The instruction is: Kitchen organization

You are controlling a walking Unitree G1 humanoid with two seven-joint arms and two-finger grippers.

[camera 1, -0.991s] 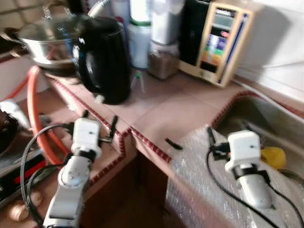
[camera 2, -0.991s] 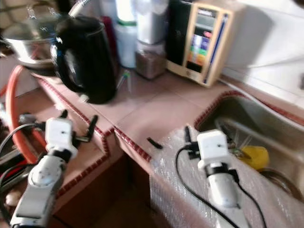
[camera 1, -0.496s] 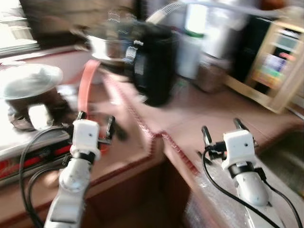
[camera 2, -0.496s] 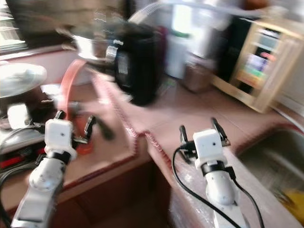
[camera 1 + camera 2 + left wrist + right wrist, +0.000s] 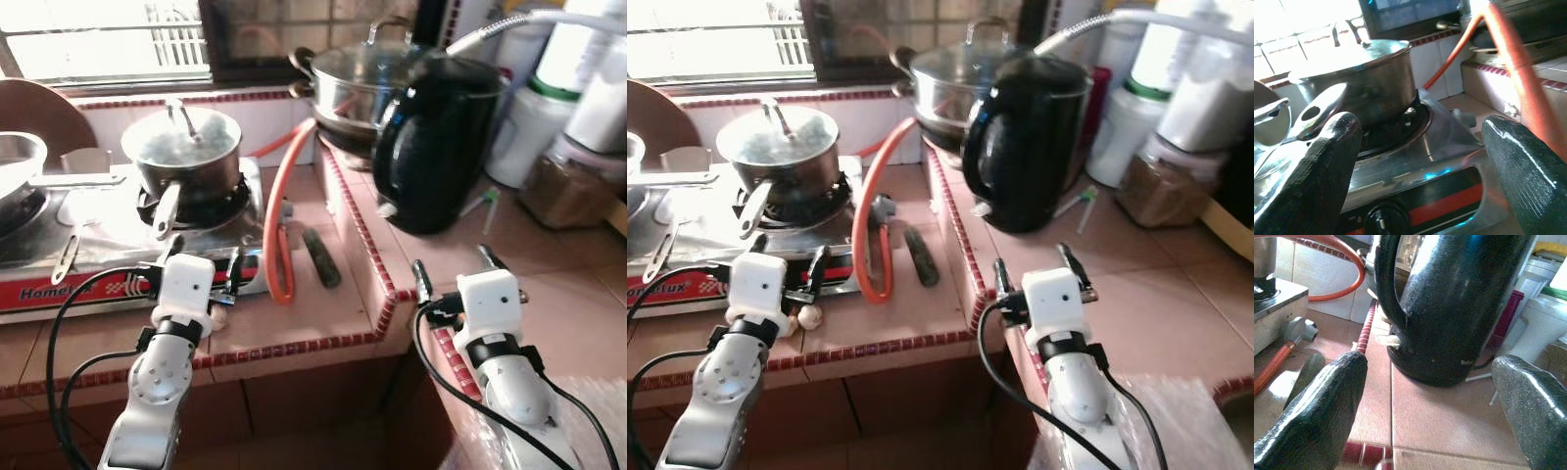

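Swinging left, the head camera now shows a stove [image 5: 127, 235] and pot [image 5: 186, 157]. Left gripper [image 5: 201, 269] and right gripper [image 5: 451, 274], both spread and empty, hover at the bench [image 5: 313, 323] edge; the kettle [image 5: 436, 147], perhaps nearest, could topple if bumped.

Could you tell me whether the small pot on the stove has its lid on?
Yes, the lid sits on the pot, its knob pointing up.
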